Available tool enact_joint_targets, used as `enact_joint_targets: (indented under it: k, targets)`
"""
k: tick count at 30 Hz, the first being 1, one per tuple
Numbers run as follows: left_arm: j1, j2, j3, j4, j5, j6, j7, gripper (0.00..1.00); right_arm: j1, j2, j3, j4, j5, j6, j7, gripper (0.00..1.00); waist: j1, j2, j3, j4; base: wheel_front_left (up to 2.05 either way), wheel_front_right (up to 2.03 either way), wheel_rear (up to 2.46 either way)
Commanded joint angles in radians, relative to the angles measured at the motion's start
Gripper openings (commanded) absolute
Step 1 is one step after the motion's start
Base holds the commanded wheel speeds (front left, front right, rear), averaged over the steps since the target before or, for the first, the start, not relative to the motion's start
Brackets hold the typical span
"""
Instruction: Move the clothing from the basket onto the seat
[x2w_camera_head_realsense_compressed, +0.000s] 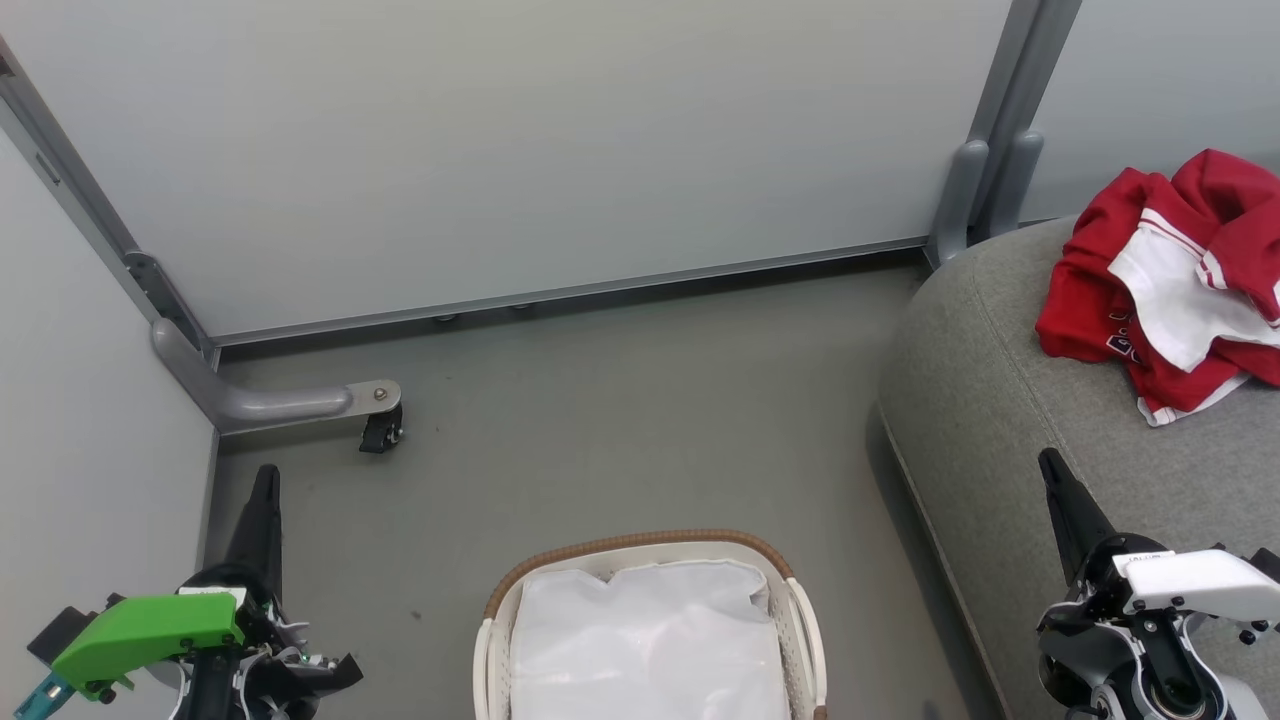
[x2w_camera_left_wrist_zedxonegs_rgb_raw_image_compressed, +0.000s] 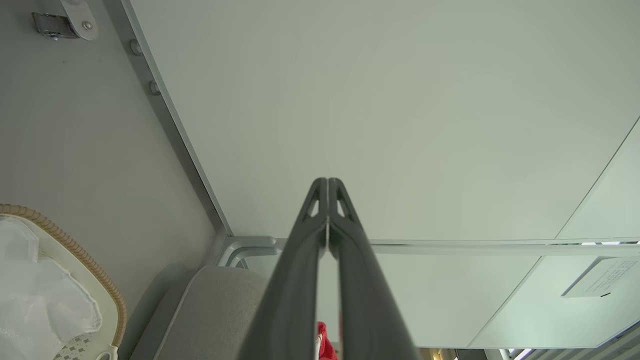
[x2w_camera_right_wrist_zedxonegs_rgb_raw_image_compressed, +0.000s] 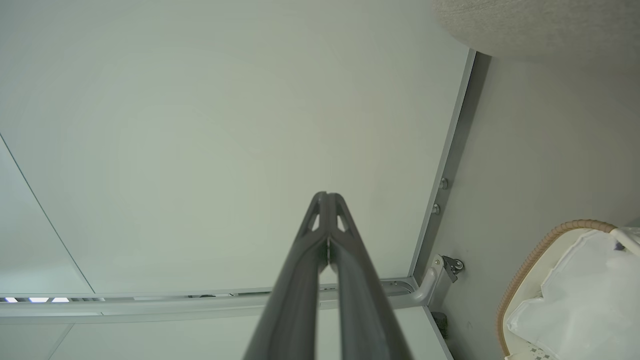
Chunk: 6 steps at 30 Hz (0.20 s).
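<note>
Red clothing (x2w_camera_head_realsense_compressed: 1170, 290) with white panels and striped trim lies bunched on the grey sofa seat (x2w_camera_head_realsense_compressed: 1010, 420) at the right. The oval white basket (x2w_camera_head_realsense_compressed: 490, 640) with a brown woven rim stands on the floor at bottom centre, with its white liner (x2w_camera_head_realsense_compressed: 645, 640) showing inside. My left gripper (x2w_camera_head_realsense_compressed: 265, 480) is at the lower left, shut and holding nothing. Above the sofa's front edge my right gripper (x2w_camera_head_realsense_compressed: 1050, 465) is shut and holds nothing as well. In the wrist views the left gripper (x2w_camera_left_wrist_zedxonegs_rgb_raw_image_compressed: 327, 181) and right gripper (x2w_camera_right_wrist_zedxonegs_rgb_raw_image_compressed: 326, 195) point at the pale wall, tips together.
Pale partition walls (x2w_camera_head_realsense_compressed: 500, 140) close off the back and left. A grey metal foot with a black caster (x2w_camera_head_realsense_compressed: 380, 432) juts onto the floor at the left. A grey post (x2w_camera_head_realsense_compressed: 985, 180) stands behind the sofa. Grey floor (x2w_camera_head_realsense_compressed: 640, 400) spreads between basket, wall and sofa.
</note>
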Motion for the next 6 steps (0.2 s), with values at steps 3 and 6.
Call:
enact_joint_targets:
  k: [3,6]
  targets:
    - [-0.011,0.001,0.003,-0.001,0.005,-0.005,0.004,0.0,-0.009,-0.006,-0.002,-0.004,0.003,0.0,0.003,0.0,0.0,0.0,0.0,0.0,0.0,0.0,0.0]
    - [-0.011,0.001,0.003,-0.001,0.005,-0.005,0.004,0.0,-0.009,-0.006,-0.002,-0.004,0.003,0.0,0.003,0.0,0.0,0.0,0.0,0.0,0.0,0.0,0.0]
